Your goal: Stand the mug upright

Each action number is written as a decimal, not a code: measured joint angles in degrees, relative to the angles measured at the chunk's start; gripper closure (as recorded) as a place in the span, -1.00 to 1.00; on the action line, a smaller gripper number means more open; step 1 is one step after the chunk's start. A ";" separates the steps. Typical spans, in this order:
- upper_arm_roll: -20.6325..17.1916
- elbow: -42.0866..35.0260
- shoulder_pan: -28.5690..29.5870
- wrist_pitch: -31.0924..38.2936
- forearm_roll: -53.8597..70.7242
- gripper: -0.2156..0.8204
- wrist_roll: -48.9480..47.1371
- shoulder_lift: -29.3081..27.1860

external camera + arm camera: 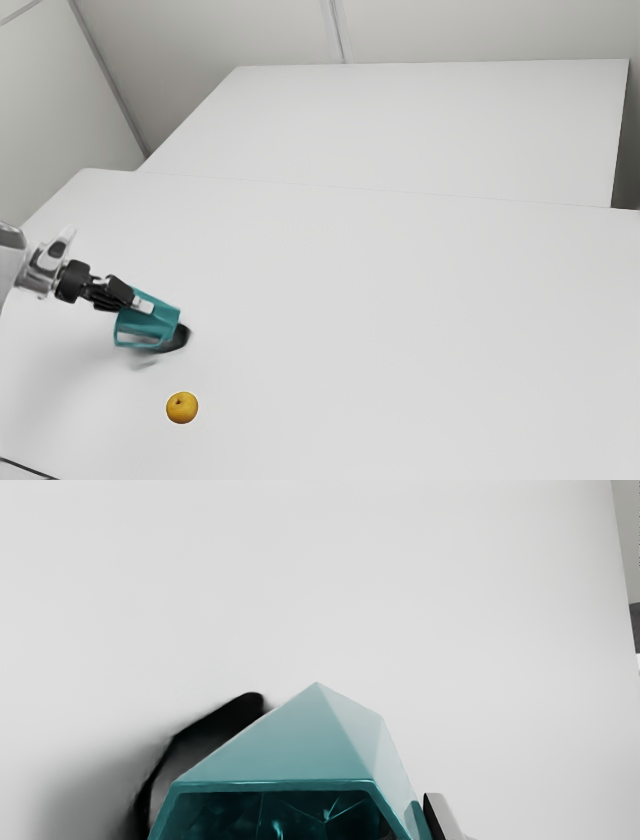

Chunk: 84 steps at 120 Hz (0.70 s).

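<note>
Toward the exterior view's left on the white table (330, 330), here's the teal mug (152, 318), tipped over rather than upright, its open end facing the hand. And the gripper (143, 305) has it, pinched by the wall: 1 finger (444, 816) sits against the outside, the other, dark and mostly hidden, just inside. Beside the mug lies a black patch (178, 338), too unclear to name. Nearer the exterior camera than the mug, and apart from it, sits 1 yellow fruit (182, 408).
</note>
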 joint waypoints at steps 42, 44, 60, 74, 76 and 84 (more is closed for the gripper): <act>0.16 1.35 -5.65 0.92 5.20 0.91 -1.59 -4.65; 0.16 1.53 -6.10 0.97 5.87 0.91 -1.83 -4.78; 0.16 2.82 -10.32 1.65 12.96 0.92 -4.50 -5.98; 0.09 3.55 -13.51 2.70 18.08 0.91 -7.24 -6.81; 0.04 3.69 -13.85 2.81 18.88 0.91 -7.70 -6.96; -0.15 4.36 -15.36 3.17 22.05 0.92 -9.67 -7.38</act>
